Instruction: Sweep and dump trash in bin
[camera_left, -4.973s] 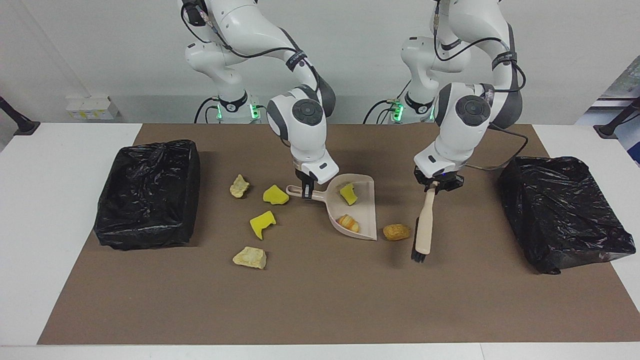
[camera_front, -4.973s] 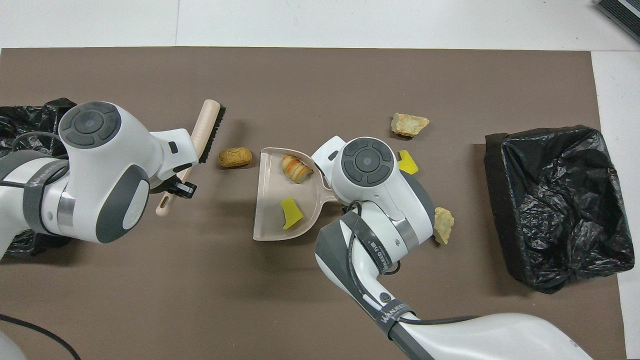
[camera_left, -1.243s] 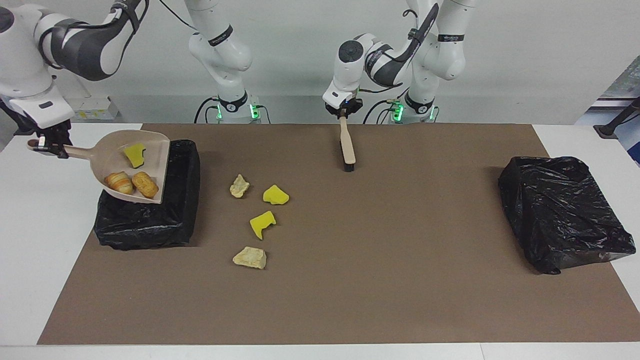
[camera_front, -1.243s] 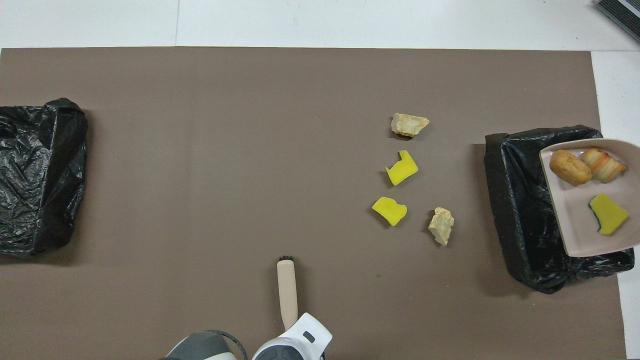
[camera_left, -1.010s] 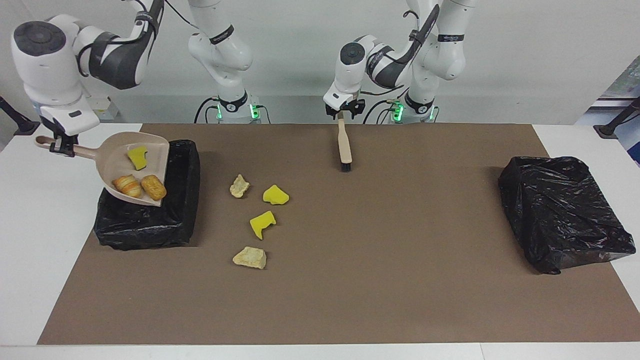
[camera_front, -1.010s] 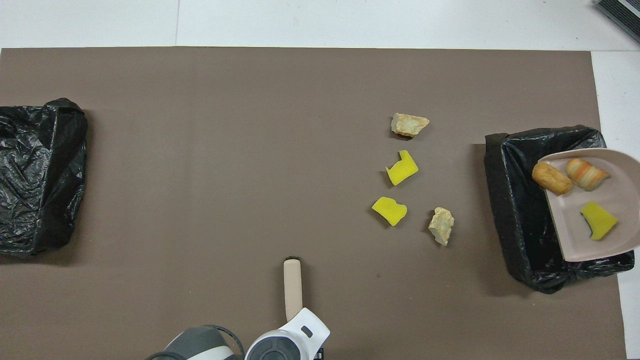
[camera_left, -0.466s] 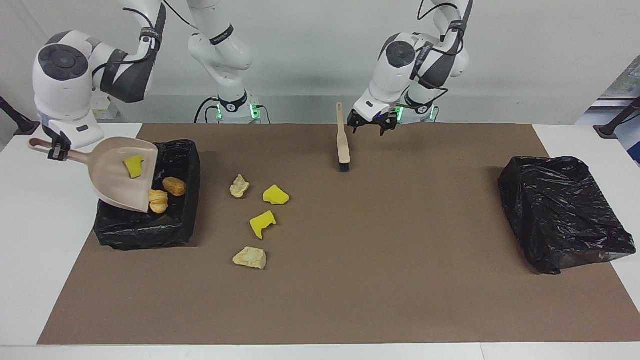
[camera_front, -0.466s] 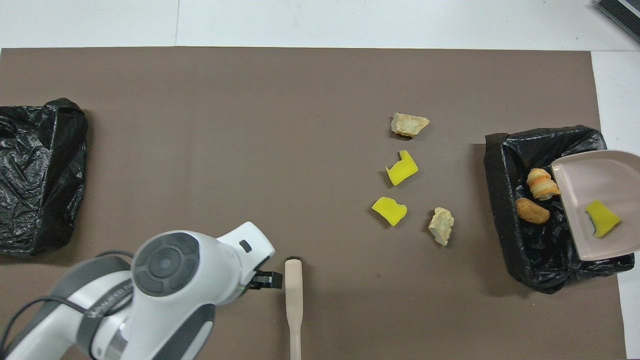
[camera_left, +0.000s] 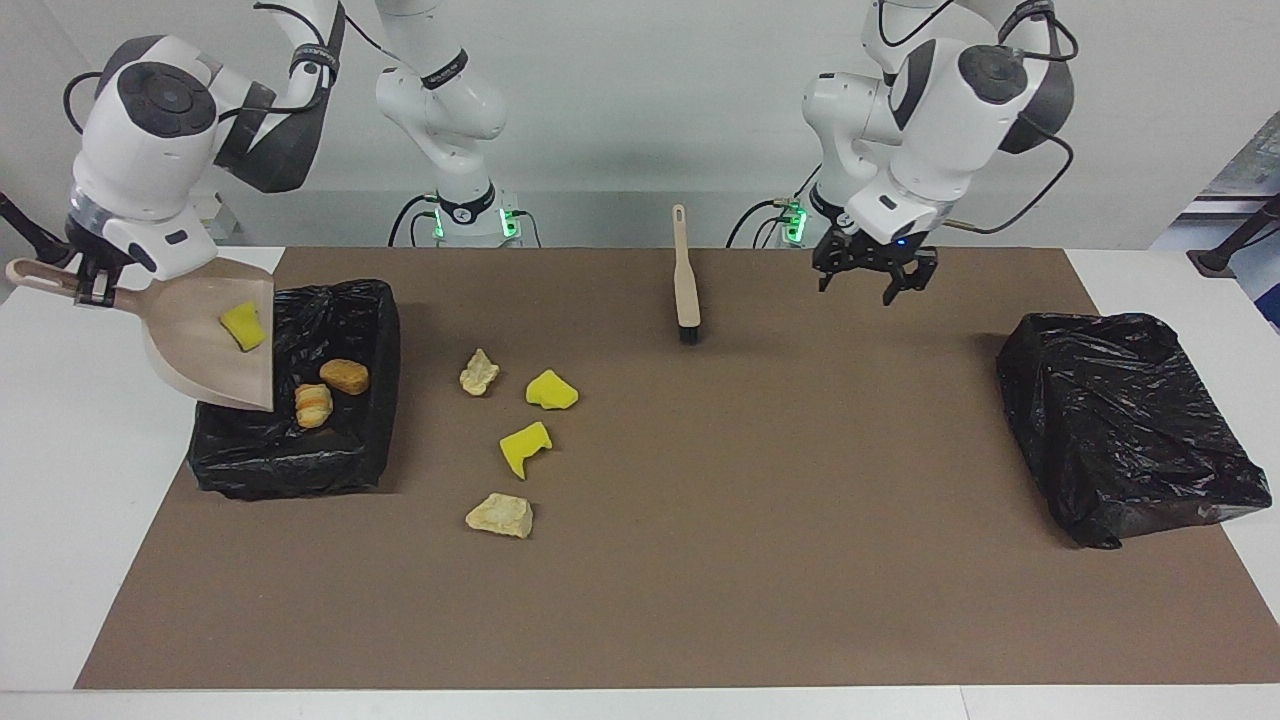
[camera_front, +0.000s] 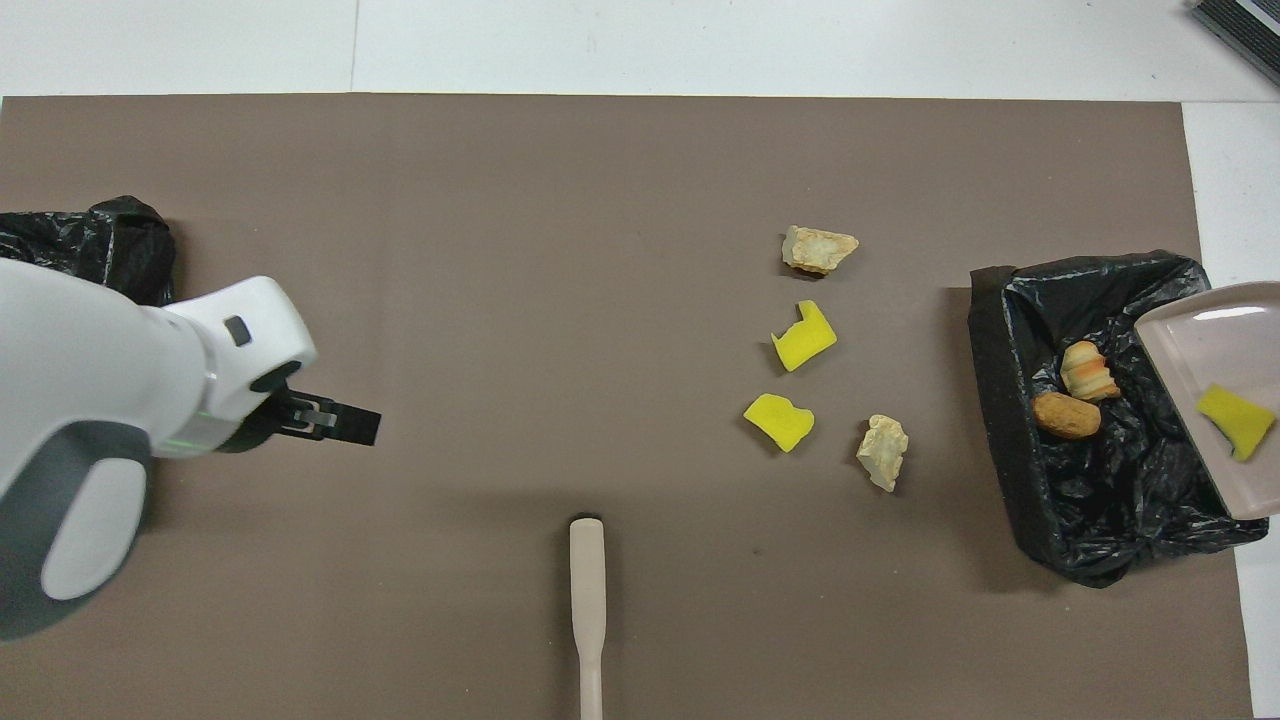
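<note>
Facing view
Right hand: the right hand (camera_left: 95, 290) is clamped on the handle of the dustpan (camera_left: 205, 345), which hangs tilted with its open lip down over the bin (camera_left: 370, 310) at the right arm's end of the surface.
Trash already dumped: two brown bread-like lumps (camera_left: 344, 376) lie inside this bin.
Trash in the pan: one yellow wedge (camera_left: 243, 326) sits on the sloped floor of the dustpan, not yet fallen.
Trash on the mat: four pieces (camera_left: 523, 448), two yellow and two pale, lie on the brown mat (camera_left: 700, 560) just beside the bin, toward the middle of the surface.
Left hand: the left hand (camera_left: 868, 282) is wide and empty, in the air over the mat near the robots' edge.
Brush: the brush (camera_left: 685, 285) lies alone on the mat near the robots' edge, apart from the left hand.
Second bin: another black bin (camera_left: 1130, 420) stands at the left arm's end of the surface.

Overhead view
Dustpan: only its front part (camera_front: 1215, 400) shows, over the bin's wall (camera_front: 1000, 400), with the yellow wedge (camera_front: 1236, 420) on it.
Left hand: wide, its fingers (camera_front: 345, 424) over bare mat.

How to do the step well
Advice: I think the pan needs a steeper tilt, perhaps a small shake, with its lip kept inside the bin's rim, so the wedge slides into the bag and not onto the surface.
</note>
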